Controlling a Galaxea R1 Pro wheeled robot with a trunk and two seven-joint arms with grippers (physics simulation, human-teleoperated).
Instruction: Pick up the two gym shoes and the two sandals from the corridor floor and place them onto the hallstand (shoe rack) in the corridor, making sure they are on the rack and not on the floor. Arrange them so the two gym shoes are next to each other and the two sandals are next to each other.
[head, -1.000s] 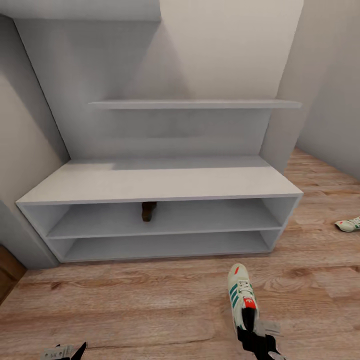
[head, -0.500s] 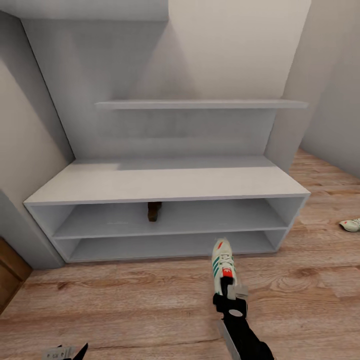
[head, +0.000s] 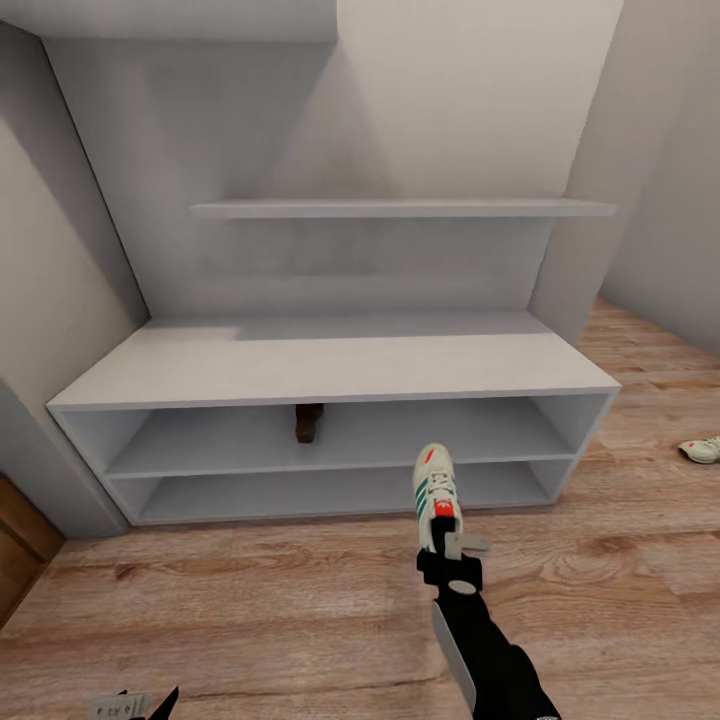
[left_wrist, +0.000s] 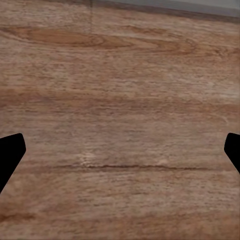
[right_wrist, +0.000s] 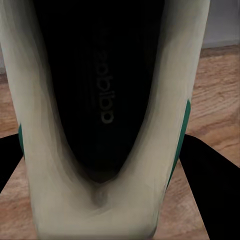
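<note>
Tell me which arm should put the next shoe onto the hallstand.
Right. Its tool already holds a gym shoe, toe toward the hallstand. The left tool hangs open over bare floor.

The brown thing on the upper shelf tier (head: 306, 423) is tucked under the hallstand's flat top (head: 330, 366), so its upper part is hidden, and it's too small to say much about its shape. Second gym shoe (head: 704, 449) is chopped off by the picture's right edge. Left tool (head: 135, 706) is barely in at the bottom edge. The held gym shoe (head: 436, 492) has its heel hidden behind the right tool (head: 447, 551).
</note>
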